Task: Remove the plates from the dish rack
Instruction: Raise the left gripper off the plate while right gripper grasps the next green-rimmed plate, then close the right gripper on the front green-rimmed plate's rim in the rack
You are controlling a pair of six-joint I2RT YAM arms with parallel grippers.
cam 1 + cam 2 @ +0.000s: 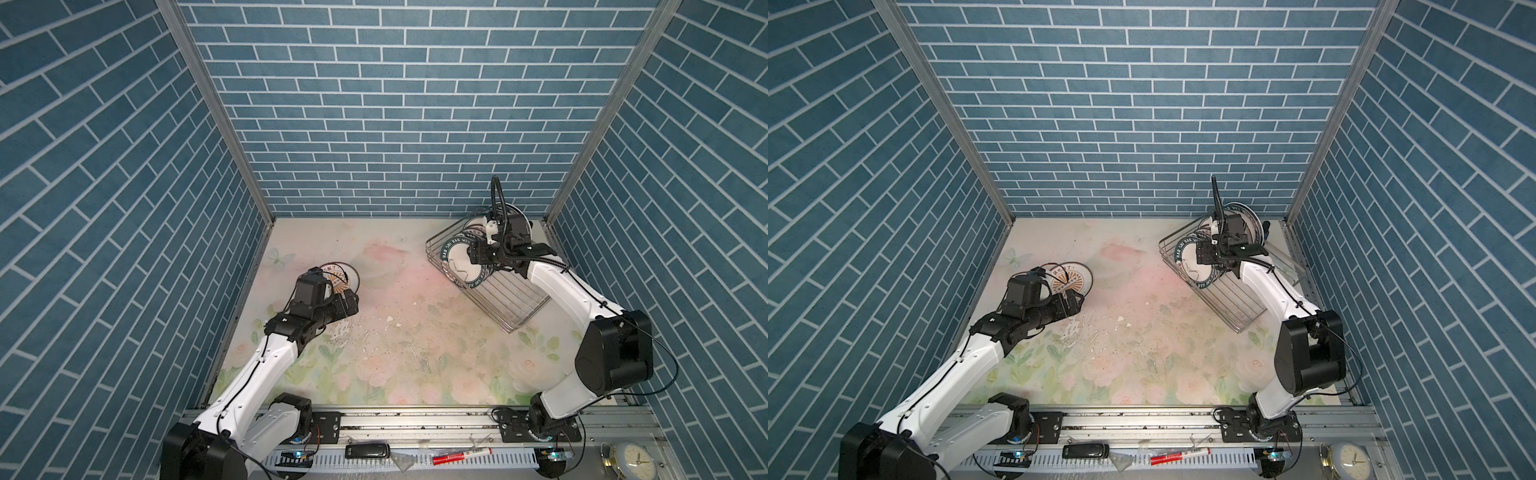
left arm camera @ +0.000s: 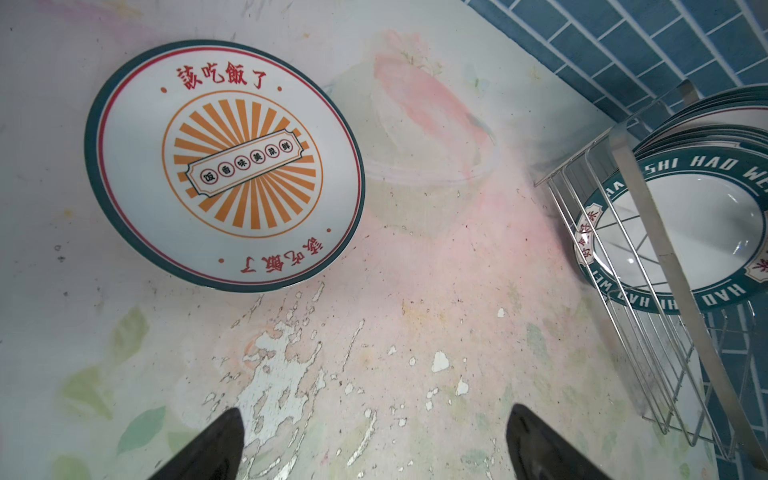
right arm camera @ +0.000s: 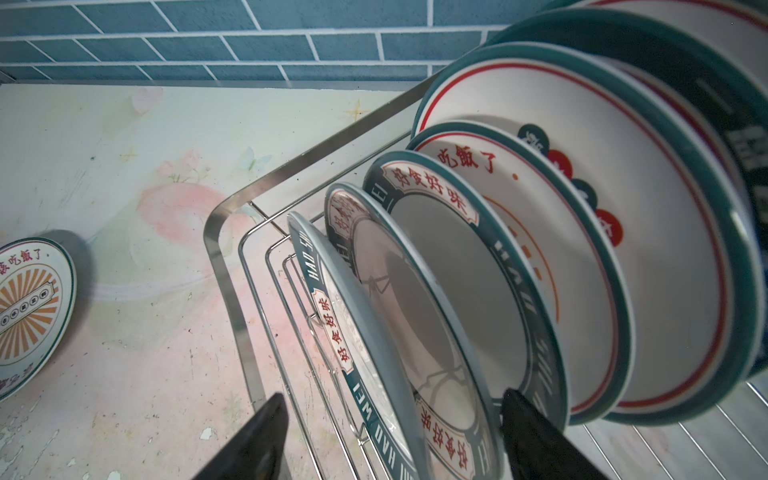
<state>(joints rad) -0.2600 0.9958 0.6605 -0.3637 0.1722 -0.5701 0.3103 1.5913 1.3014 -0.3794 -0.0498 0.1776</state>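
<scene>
One sunburst plate (image 1: 338, 276) (image 2: 224, 166) lies flat on the flowery table at the left. My left gripper (image 1: 349, 303) (image 2: 376, 409) hovers just in front of it, open and empty. The silver wire dish rack (image 1: 528, 316) (image 3: 216, 257) stands at the back right with several plates on edge in a row. The front plate (image 1: 461, 259) (image 3: 365, 332) has a teal lettered band. My right gripper (image 1: 471, 254) (image 3: 394, 392) is open over the top of the row. One finger is outside the front plate's face and the other is behind the second plate; neither plate is squeezed.
Blue brick walls close in the back, left and right; the rack sits near the right wall (image 1: 590, 232). A metal rail (image 1: 415, 419) runs along the front edge, with a red marker (image 1: 461, 456), a black device (image 1: 368, 451) and a clock (image 1: 636, 463) in front of it.
</scene>
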